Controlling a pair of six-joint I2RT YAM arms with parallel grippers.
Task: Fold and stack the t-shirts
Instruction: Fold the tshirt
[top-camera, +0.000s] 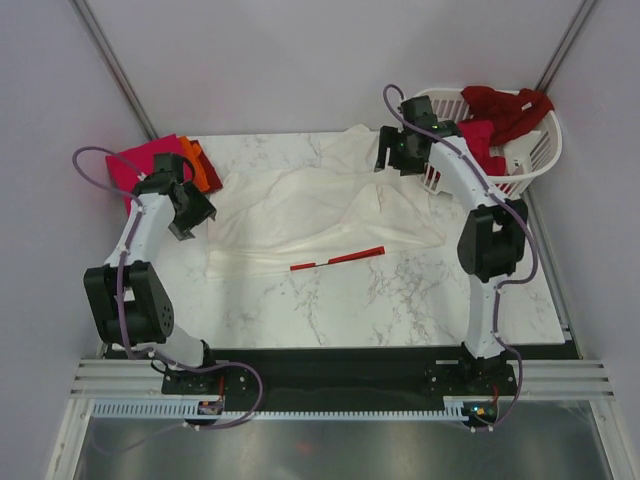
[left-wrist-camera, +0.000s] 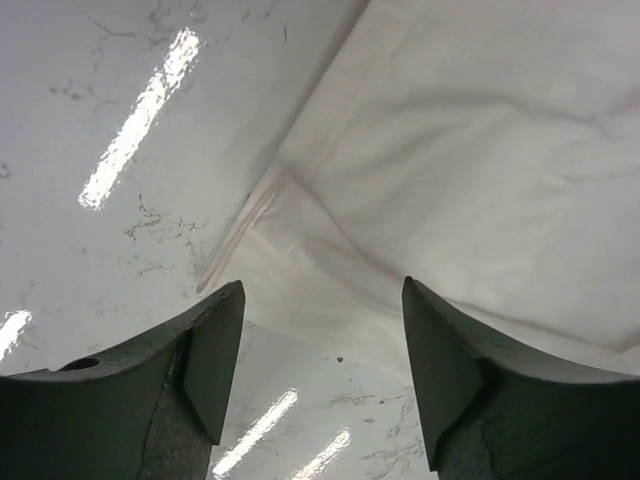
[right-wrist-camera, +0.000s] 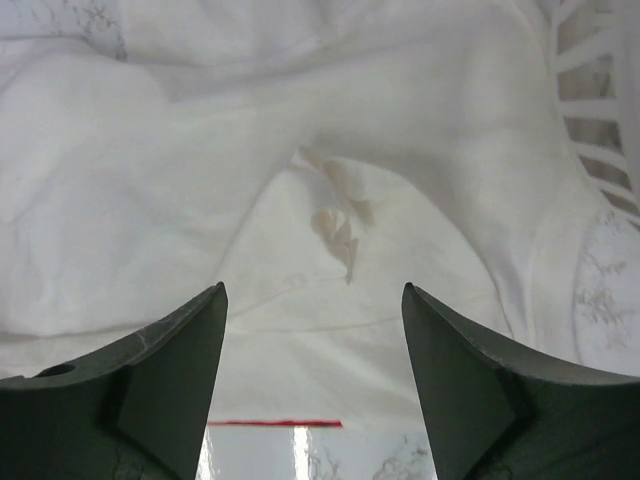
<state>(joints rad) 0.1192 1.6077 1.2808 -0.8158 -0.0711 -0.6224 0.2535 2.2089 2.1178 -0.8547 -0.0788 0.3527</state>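
Cream-white t-shirt lay rumpled across the middle of the marble table, its far right corner beside the white laundry basket holding red t-shirts. The left gripper hung over its left edge and the right gripper over its far right part, both with jaws spread, gripping nothing. A magenta t-shirt and an orange t-shirt sat stacked at the far left.

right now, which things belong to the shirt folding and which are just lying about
Job: white shirt, spread out; pink shirt and orange shirt, far left; red shirts, in the basket.
Lying about: basket; red strip near the white shirt.
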